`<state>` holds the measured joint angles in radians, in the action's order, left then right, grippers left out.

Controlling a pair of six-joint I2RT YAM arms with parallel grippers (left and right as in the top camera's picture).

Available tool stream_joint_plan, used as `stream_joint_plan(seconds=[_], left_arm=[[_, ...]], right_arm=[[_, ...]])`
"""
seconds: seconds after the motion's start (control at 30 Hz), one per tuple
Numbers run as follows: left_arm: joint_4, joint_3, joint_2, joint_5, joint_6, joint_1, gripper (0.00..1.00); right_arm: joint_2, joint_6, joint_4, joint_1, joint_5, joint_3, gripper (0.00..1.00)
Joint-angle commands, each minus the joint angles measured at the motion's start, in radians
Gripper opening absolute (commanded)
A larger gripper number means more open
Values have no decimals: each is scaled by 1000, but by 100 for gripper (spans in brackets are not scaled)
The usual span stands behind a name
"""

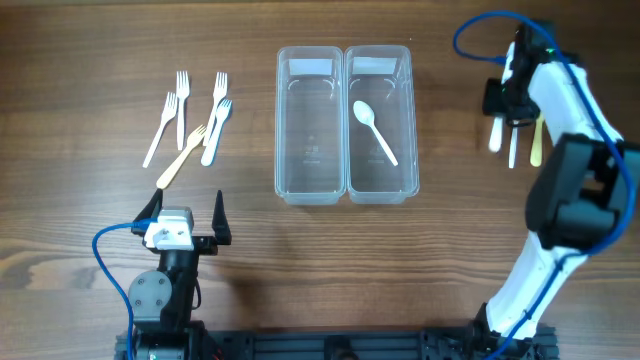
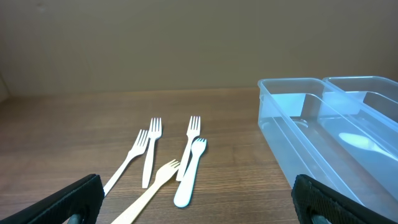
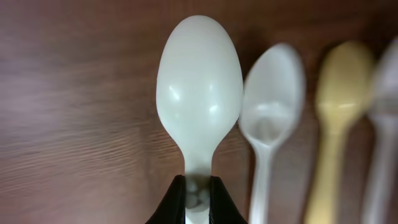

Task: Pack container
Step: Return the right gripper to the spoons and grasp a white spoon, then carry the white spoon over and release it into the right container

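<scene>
We see a table (image 1: 80, 60) of brown wood filling the overhead view, its grain running from nine o'clock to three o'clock, with paler swirls in the grain near eight o'clock. Close up from the right wrist, the same wood (image 3: 74, 93) looks darker and reddish. From the left wrist, a plain tan wall (image 2: 186, 37) rises behind the table's far edge at twelve o'clock.

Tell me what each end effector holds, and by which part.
The right end effector pinches a white plastic spoon by its handle, just below the bowl. The left end effector is open and holds nothing.
</scene>
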<state>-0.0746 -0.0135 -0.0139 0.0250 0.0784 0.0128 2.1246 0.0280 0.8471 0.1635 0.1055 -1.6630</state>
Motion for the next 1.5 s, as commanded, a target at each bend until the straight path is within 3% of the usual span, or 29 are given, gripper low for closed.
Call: stream_joint_plan(seconds=[0.0, 0.27, 0.83, 1.27, 1.33, 1.47], left_arm=[[0, 7, 6, 12, 22, -6, 100], [0, 7, 6, 12, 22, -6, 100], [0, 7, 6, 12, 22, -6, 100], [0, 7, 6, 12, 22, -6, 100], [0, 7, 6, 12, 22, -6, 100], [0, 7, 6, 12, 22, -6, 100]], right_arm=[[-145, 2, 6, -3, -10, -29, 4], [-278, 27, 57, -69, -107, -29, 4], [-314, 122, 79, -478, -102, -27, 4], [-204, 160, 6, -516, -97, -5, 5], [-191, 159, 8, -516, -103, -5, 20], [-192, 156, 5, -516, -107, -8, 40]])
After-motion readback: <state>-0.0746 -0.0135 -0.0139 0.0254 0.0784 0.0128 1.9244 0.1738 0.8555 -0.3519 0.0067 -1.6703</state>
